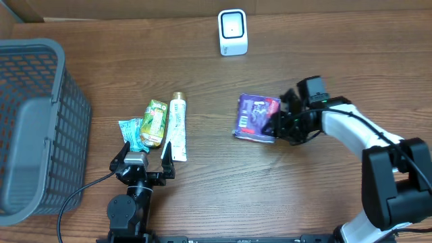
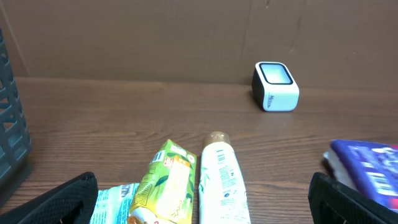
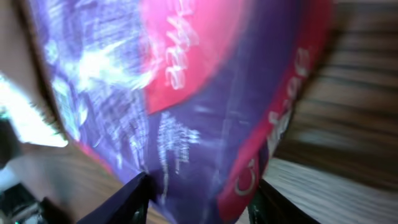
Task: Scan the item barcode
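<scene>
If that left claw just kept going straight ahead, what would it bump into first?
The white plastic tube and the yellow-green packet are lying side by side just ahead of the open left gripper, but what it would bump into first is unclear.

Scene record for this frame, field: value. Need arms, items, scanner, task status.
left gripper: jaws open, holding nothing, beside the loose items
right gripper: at right edge of purple packet; packet between the jaws, grip not confirmable
scanner: upright at far side of table, apart from the packet
loose items: teal packet, green packet, white tube, side by side
basket: far left
task status: barcode not yet presented to scanner
</scene>
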Controlling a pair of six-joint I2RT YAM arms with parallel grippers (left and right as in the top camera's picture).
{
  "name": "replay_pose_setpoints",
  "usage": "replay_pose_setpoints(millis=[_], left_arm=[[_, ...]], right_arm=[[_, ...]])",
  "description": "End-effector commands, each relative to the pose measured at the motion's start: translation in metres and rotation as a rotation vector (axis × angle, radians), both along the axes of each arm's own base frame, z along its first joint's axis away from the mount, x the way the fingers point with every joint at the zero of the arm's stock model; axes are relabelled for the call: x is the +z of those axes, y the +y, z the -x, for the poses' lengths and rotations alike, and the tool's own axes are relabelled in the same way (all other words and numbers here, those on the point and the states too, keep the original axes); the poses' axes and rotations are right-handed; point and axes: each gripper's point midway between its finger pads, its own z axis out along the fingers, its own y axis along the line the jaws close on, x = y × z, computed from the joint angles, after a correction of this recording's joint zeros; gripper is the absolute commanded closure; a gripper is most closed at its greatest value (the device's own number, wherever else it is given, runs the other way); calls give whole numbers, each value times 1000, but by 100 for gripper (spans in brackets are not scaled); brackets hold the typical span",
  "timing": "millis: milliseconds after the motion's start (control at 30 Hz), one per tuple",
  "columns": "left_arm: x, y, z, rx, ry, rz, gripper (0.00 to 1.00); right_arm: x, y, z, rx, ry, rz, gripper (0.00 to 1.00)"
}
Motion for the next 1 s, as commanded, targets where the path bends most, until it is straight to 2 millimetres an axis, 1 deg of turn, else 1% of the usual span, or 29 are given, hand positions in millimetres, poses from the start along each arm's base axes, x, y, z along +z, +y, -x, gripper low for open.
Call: replay_pose_setpoints(millis=[0, 67, 133, 200, 233, 267, 400, 433, 533, 667, 700, 733, 767, 833, 967], left_arm=[[-1, 3, 0, 16, -5, 17, 0], [-1, 3, 0, 16, -6, 17, 0], [-1, 3, 0, 16, -6, 17, 1], [-1, 3, 0, 16, -5, 17, 0], [-1, 3, 0, 16, -5, 17, 1], [-1, 3, 0, 16, -5, 17, 1], [-1, 3, 0, 16, -5, 17, 0], [-1, 3, 0, 16, -5, 17, 0], [-1, 3, 0, 16, -5, 17, 0], [-1, 3, 0, 16, -5, 17, 0], [-1, 3, 0, 16, -5, 17, 1], [-1, 3, 0, 16, -5, 17, 0], [-1, 3, 0, 16, -5, 17, 1], [-1, 3, 0, 16, -5, 17, 0], [-1, 3, 0, 16, -5, 17, 0]], right_arm=[[8, 41, 22, 74, 28, -61, 49], [10, 55, 32, 113, 39, -58, 49], [15, 62, 38, 129, 58, -53, 44], [24, 64, 35, 123, 59, -53, 38], [30, 62, 31, 115, 47, -44, 35], [35, 59, 26, 104, 35, -26, 32], [62, 37, 3, 108, -43, 91, 26], [69, 28, -5, 114, -71, 139, 22], [88, 2, -29, 113, -162, 251, 13], [107, -21, -60, 73, -260, 272, 8], [108, -26, -66, 54, -274, 270, 7], [110, -32, -72, 36, -289, 267, 4], [112, -35, -79, 53, -319, 251, 2], [111, -35, -86, 103, -358, 227, 0], [96, -34, -93, 182, -388, 236, 0]])
